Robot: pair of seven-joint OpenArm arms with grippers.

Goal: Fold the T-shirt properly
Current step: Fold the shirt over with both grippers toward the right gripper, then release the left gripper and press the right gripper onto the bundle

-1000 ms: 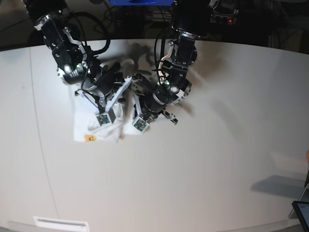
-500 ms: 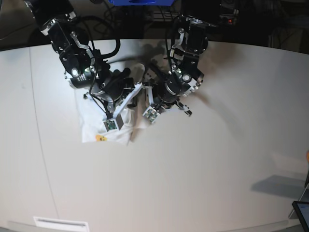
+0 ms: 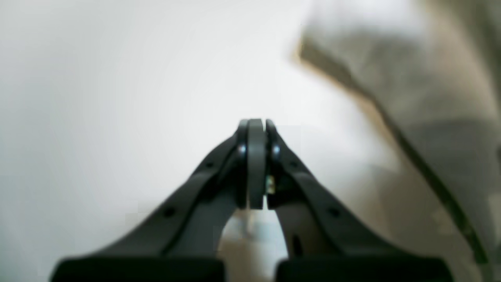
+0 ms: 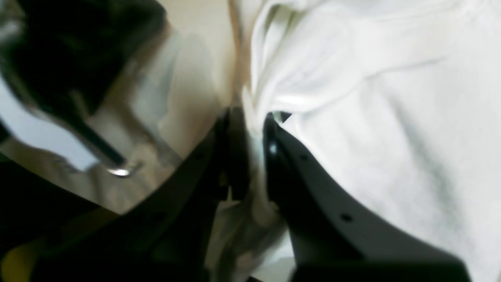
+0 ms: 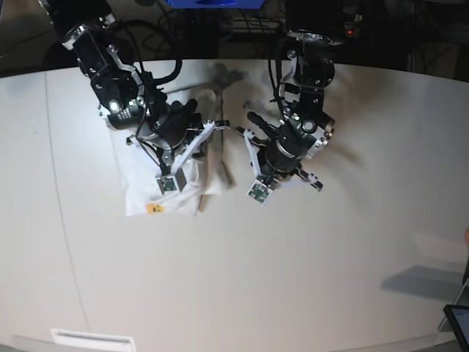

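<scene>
- T-shirt (image 5: 157,192) lies bunched in a small white heap on the left part of the pale worktop (image 5: 308,264), toward the far side; a small yellow patch of print shows at its near edge.
- Right tool (image 4: 252,129) sits over that heap, its jaws drawn narrow and pinching a fold of the white cloth between them; in the wrist view the cloth spreads out to the right of the jaws.
- Left tool (image 3: 256,125) has its jaws pressed fully together with nothing between them.
- It hangs over bare worktop just right of the heap, clear of the cloth; a blurred edge of fabric shows at the right of its wrist view.
- In the base view the two arms stand close side by side over the far middle of the worktop, the right arm on the heap, the left arm beside it.
</scene>
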